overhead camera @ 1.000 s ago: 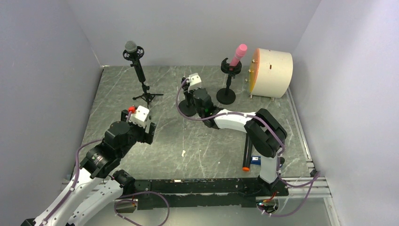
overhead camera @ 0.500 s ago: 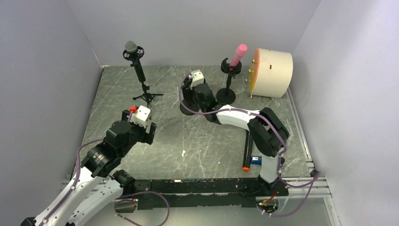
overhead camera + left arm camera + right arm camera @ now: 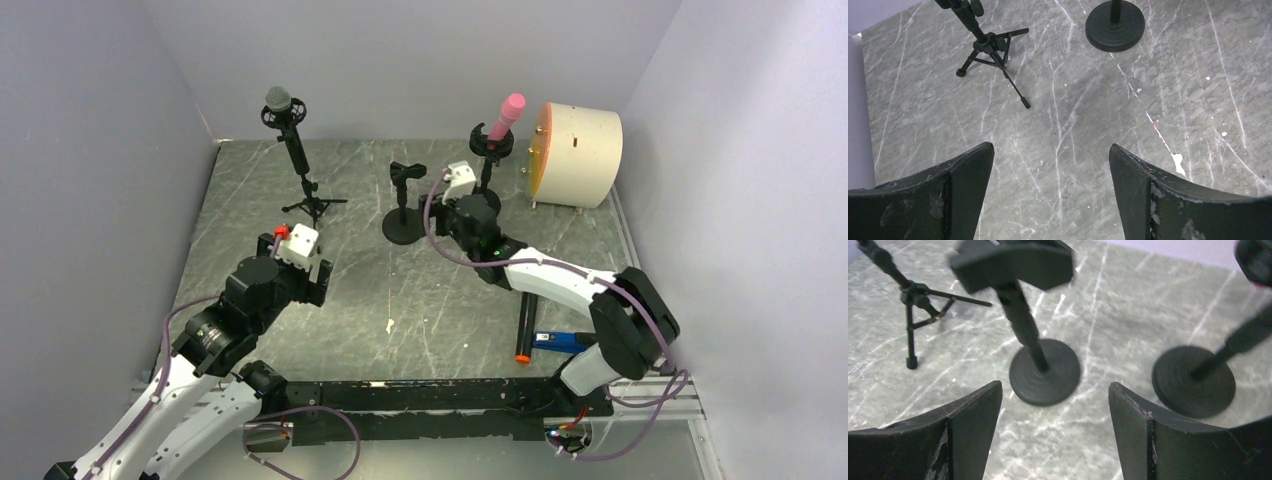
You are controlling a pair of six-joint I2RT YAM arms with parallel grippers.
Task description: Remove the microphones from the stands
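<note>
Surface: counter (image 3: 400,300) of matt grey stone-look slab, white-veined, flecked with pale chips.
Stands: three, all black and slender. One tripod stand (image 3: 312,205) sits near the far left corner. Two have flat round bases along the far edge: the empty stand (image 3: 1045,372), topped by a bare clip, at the middle, and the pink one's stand (image 3: 1194,381) further right.
Microphones: two, each seated in its clip. The grey-mesh microphone (image 3: 279,99) is nearly upright on the tripod. The pink microphone (image 3: 507,115), smooth and round-ended, is tilted in its holder.
Drum: one cream drum (image 3: 585,140) lying on its side at the far right corner, its orange face towards the stands.
Tube: one thick black tube (image 3: 523,330) with an orange tip close to the near edge, a small blue item (image 3: 560,341) beside it.
Left arm: bent, raised over the near left part of the counter. The left gripper (image 3: 1050,155) looks down towards the tripod's feet, its scuffed black fingers wide apart and holding nothing.
Right arm: stretched low towards the far edge. The right gripper (image 3: 1054,390) faces the two round bases, fingers wide apart with nothing between them.
</note>
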